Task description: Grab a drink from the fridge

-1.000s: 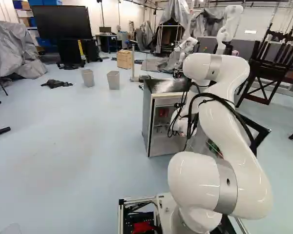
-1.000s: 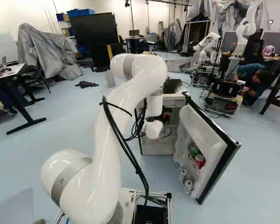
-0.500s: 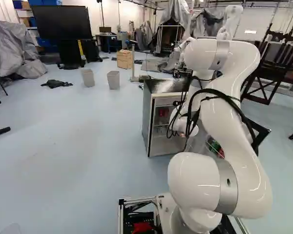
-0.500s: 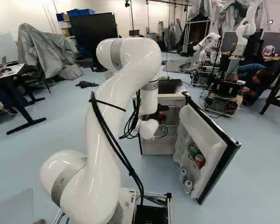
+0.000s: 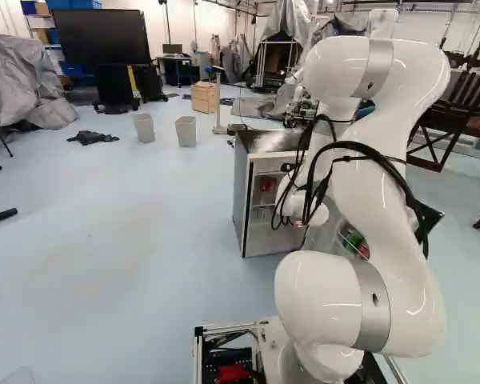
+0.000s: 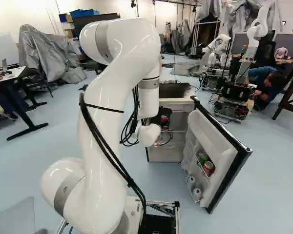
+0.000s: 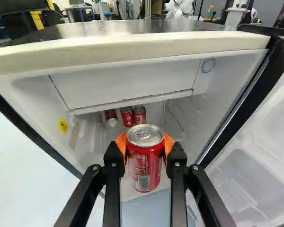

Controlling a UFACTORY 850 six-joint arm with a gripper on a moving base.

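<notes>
Gripper (image 6: 162, 117): fingers closed in on a red can (image 7: 144, 161), orange pads (image 7: 121, 141) on both its sides.
Held can: upright, silver lid and pull tab up, barcode facing the wrist camera. Seen against the open front of the fridge (image 7: 132, 48); can't tell if it's past the front edge.
Fridge cavity: white inside, three more red cans toward the back, under the freezer compartment (image 7: 128, 84). Two side by side (image 7: 127, 117) (image 7: 139, 116); the third (image 7: 111, 115) just beside them, apart from the pair. Can't tell how that one sits.
Freezer compartment: white front panel in place, contents hidden.
Fridge wall: yellow sticker (image 7: 63, 126) on one side.
Fridge door (image 6: 228, 168): wide open, swung out to the right of the cavity in the right base view.
Door racks: upper one has a green can (image 6: 203, 158) and a red-and-green can (image 6: 208, 168) next to each other. Lower one has two pale containers (image 6: 191, 180) (image 6: 197, 194), type unclear.
Bins: two grey ones (image 5: 144, 128) (image 5: 186, 132) on the floor, left of the fridge in the left base view. Insides not visible.
Wooden box (image 5: 203, 98): on floor beyond the bins, contents unseen.
</notes>
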